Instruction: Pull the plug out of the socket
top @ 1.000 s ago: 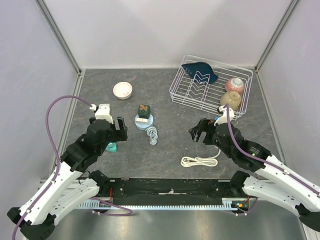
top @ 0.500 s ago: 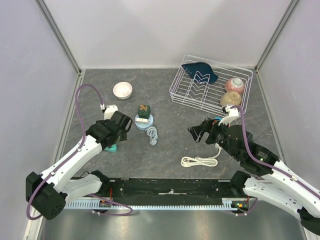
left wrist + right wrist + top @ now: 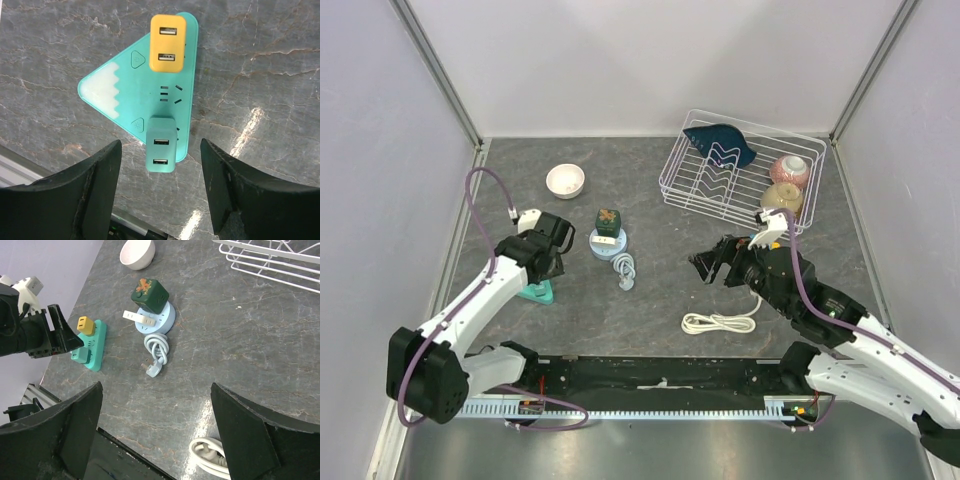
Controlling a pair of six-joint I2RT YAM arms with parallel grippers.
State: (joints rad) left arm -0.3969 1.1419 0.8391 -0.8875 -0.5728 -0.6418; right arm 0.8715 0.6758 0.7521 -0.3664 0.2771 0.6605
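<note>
A teal triangular socket strip [image 3: 142, 95] lies on the grey table at the left [image 3: 536, 292]. A yellow plug [image 3: 168, 36] and a teal plug [image 3: 161, 145] sit in it. My left gripper [image 3: 160, 150] is open and empty, hovering above the strip with the teal plug between its fingers, not touching. It shows in the top view [image 3: 550, 258]. My right gripper [image 3: 705, 265] is open and empty over the middle right of the table; its view [image 3: 156, 390] shows the strip [image 3: 90, 351] far to its left.
A round blue socket [image 3: 608, 243] holds a green cube plug [image 3: 150, 294] and a white plug [image 3: 137, 316], with its coiled cord [image 3: 157, 352] beside it. A white cable coil [image 3: 720, 322] lies near the front. A white bowl [image 3: 565, 180] and wire dish rack [image 3: 720, 208] stand behind.
My left arm has lowered its gripper and moved it slightly left and forward, so it now points down over the teal strip. My right gripper has shifted slightly left.
</note>
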